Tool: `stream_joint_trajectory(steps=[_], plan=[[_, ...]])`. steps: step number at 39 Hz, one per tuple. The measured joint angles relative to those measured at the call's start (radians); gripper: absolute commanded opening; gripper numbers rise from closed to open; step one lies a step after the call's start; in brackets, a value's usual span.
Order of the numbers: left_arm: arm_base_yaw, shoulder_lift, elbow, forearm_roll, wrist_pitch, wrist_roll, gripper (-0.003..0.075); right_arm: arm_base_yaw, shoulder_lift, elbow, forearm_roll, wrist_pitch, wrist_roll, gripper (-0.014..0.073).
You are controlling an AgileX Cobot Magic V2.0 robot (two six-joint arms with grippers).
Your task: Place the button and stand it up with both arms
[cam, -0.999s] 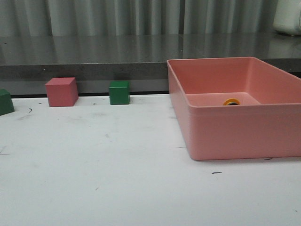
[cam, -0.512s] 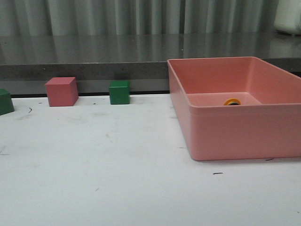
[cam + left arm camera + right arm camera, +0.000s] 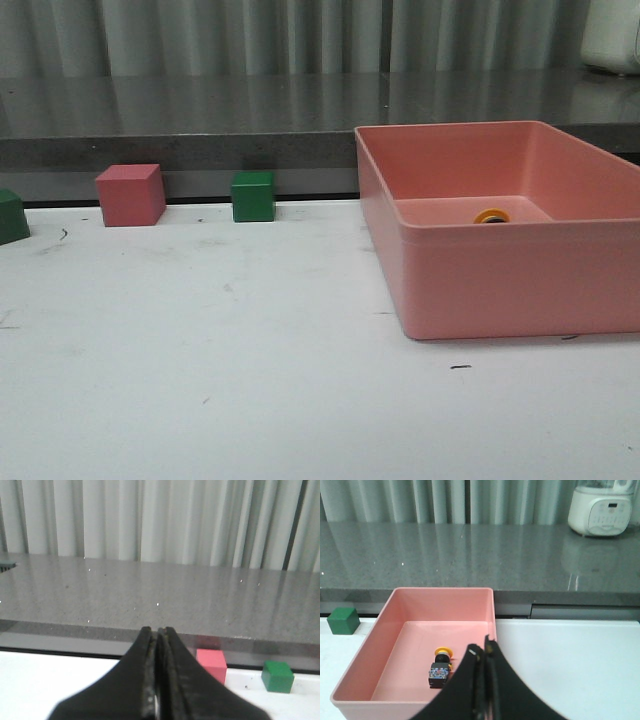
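A: Status, L to R. Anything changed vs the last two front frames?

B: Negative. The front view is the same across all three: no arm enters it and nothing has shifted. Meaning: task not started, approach phase at most.

A: Layout?

B: White table (image 3: 250, 350). At 9 o'clock edge, a partly cut-off green block (image 3: 10, 216). Toward 10 o'clock, pink cube (image 3: 130, 194); just R of it, apart, green cube (image 3: 253, 196). Both sit along the far table edge. At 2–3 o'clock, pink bin (image 3: 500, 280), open top.

A: Task item?

B: Button (image 3: 440, 667) is inside the bin, on its floor, lying on its side: yellow cap toward the far wall, black body and bluish base toward the near wall. Front view shows only a sliver of the cap over the near rim. It touches no wall.

A: End effectors?

B: Left gripper (image 3: 158, 680): fingers pressed together, nothing between them; it looks over the table toward the pink and green cubes. Right gripper (image 3: 485, 680): fingers also closed tight, empty, hovering short of the bin with the button just past its tips.

A: Implication?

B: Judgement: R arm is nearest, so it likely opens and descends into the bin first. L arm is well apart from the bin. Risk: the button may roll on its round cap when grasped.
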Motion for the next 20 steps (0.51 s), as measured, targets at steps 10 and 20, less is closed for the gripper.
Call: stream_joint_trajectory(steps=[10, 20], plan=[[0.000, 0.035, -0.006, 0.013, 0.034, 0.000, -0.0020, 0.000, 0.055, -0.049, 0.000, 0.054, 0.000, -0.0067], [0.000, 0.035, -0.006, 0.014, 0.034, 0.000, 0.0168, 0.000, 0.055, -0.049, 0.000, 0.054, 0.000, 0.0050]])
